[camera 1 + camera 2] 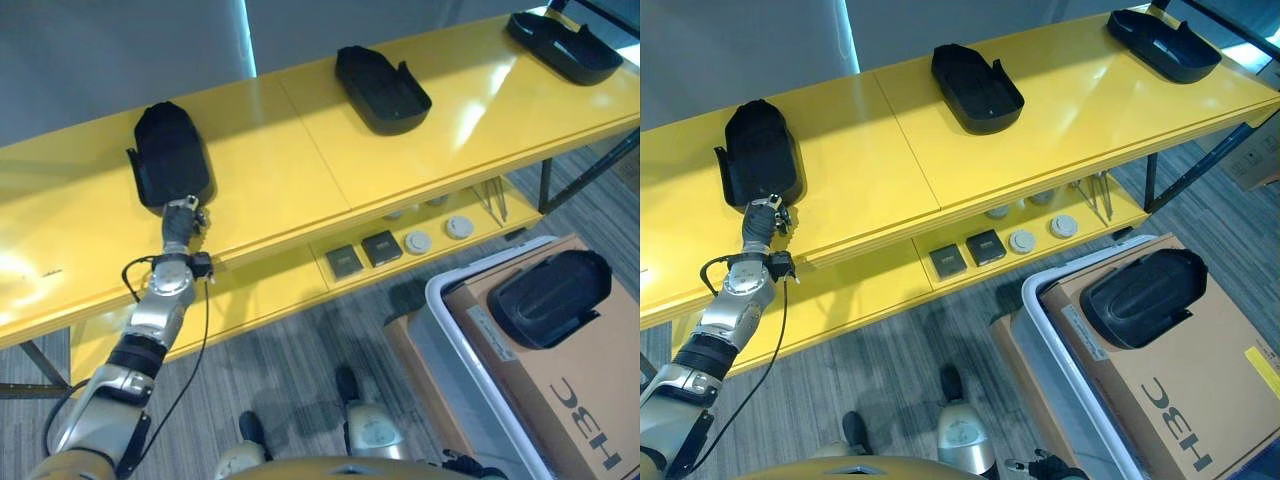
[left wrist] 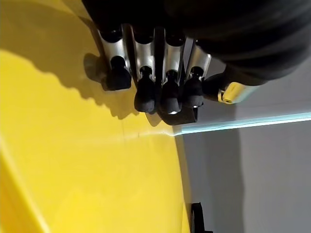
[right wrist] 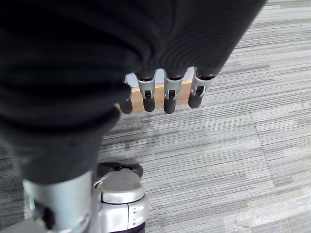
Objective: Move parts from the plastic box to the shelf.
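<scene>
- Shelf point(image 1: 300, 170): yellow, two-tiered; the upper board runs across the head views, with a lower board beneath it.
- Left part point(image 1: 170, 153): a black moulded part lying on the upper board at its left end, narrow end away from the robot.
- Left robot hand point(image 1: 186, 213): extended over the front of the upper board, at the near end of the left part. In the left wrist view the fingers point(image 2: 145, 94) are curled in, their dark tips just above the yellow surface, with the black part seen past them. The fingers are closed on the near end of the part.
- Middle part point(image 1: 381, 89): a second black part, resting on the upper board near its centre, well apart from the left part.
- Right part point(image 1: 563, 45): a third black part, resting at the far right end of the upper board.
- Lower board: carries two dark square pieces point(image 1: 363, 254) side by side, and round grey discs point(image 1: 438, 234) to their right.
- Plastic box point(image 1: 470, 365): grey with a pale rim, on the floor at the lower right, holding a brown carton point(image 1: 585, 390).
- Remaining part point(image 1: 549, 297): one black part lying on top of the carton inside the plastic box.
- Right robot hand point(image 3: 167, 92): seen in the right wrist view above the grey floor point(image 3: 218, 160), fingers relaxed and hanging straight, holding nothing.
</scene>
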